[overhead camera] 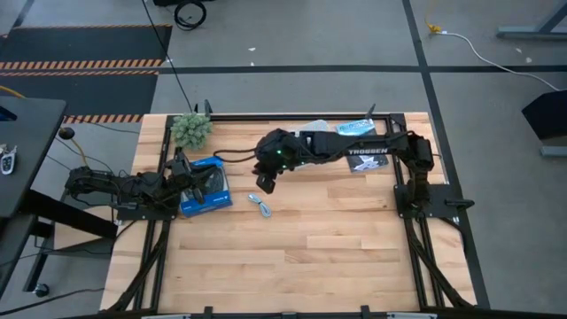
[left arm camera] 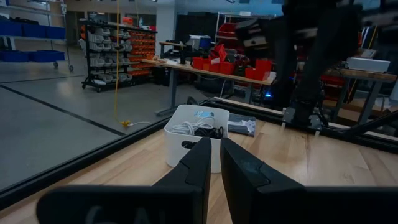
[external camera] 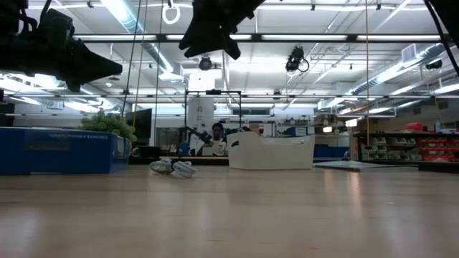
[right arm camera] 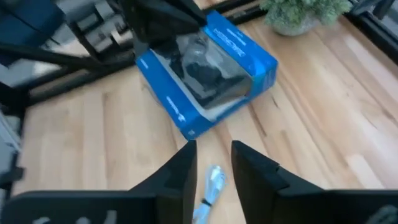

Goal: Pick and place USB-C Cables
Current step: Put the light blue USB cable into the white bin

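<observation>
The pale USB-C cable (overhead camera: 260, 205) lay coiled on the bare wood, directly under the right gripper (right arm camera: 211, 163), whose fingers (right arm camera: 177, 171) hung parted and empty above it. Just beside it sat the blue box (overhead camera: 205, 187) — the left gripper (left arm camera: 212, 163) rested over that, nearly closed, holding nothing. Farther off, the white tray (left arm camera: 194, 136) held more cables (black and white).

A large industrial lab or workshop hall. Long ceiling light strips (external camera: 129, 18) and exposed ducting run overhead; shelving racks (left arm camera: 115, 43) hold red and blue storage bins (left arm camera: 28, 28); workbenches (left arm camera: 205, 70) carry red containers. The grey concrete floor (overhead camera: 292, 35) bears black tape lines and hazard-striped matting (overhead camera: 84, 64). A framed wooden surface (overhead camera: 292, 248) stands mid-hall.
</observation>
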